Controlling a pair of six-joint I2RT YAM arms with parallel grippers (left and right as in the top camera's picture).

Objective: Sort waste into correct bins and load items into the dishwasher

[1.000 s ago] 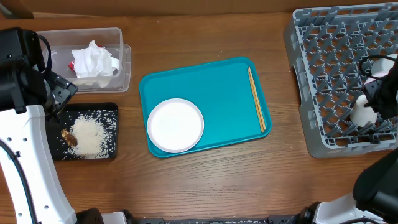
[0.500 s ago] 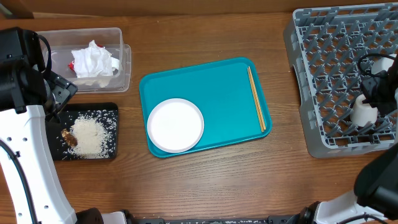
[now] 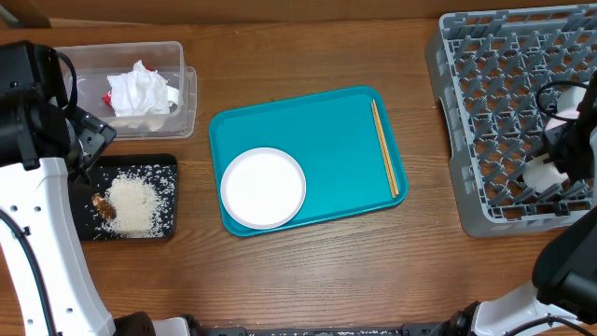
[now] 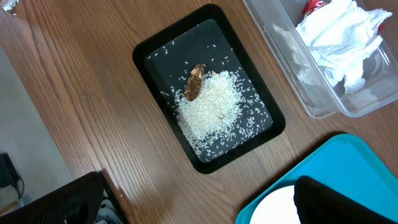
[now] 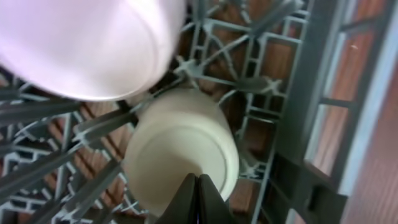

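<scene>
1. Down at the right gripper (image 5: 198, 186), we see the two dark fingers drawn together with only a hairline seam between them. Their tips lie over the near edge of the small white cup (image 5: 180, 149), and we cannot tell whether they pinch it.
2. That cup sits among the pegs of the grey dish rack (image 5: 311, 93), near its front right corner, with a white bowl (image 5: 93, 43) just beside it.
3. We find the right arm (image 3: 580, 140) reaching in over the rack's right edge, its wrist bent down toward the cup.
4. The left gripper (image 4: 205, 200) hangs with its fingers spread wide apart, above the table (image 3: 308, 280) beside the black tray (image 4: 146, 50).
5. The left arm (image 3: 37, 121) stands at the table's left edge, its wrist poised between the black tray and the clear tub (image 3: 185, 89).
6. Rice grains (image 4: 211, 109) and a brown food scrap (image 4: 194, 82) lie in the black tray. Crumpled tissues (image 3: 140, 91) and a red wrapper (image 4: 313, 6) lie in the tub.
7. On the teal tray (image 3: 326, 121) at mid-table we see the white plate (image 3: 263, 188) and the chopsticks (image 3: 385, 147), well apart.
</scene>
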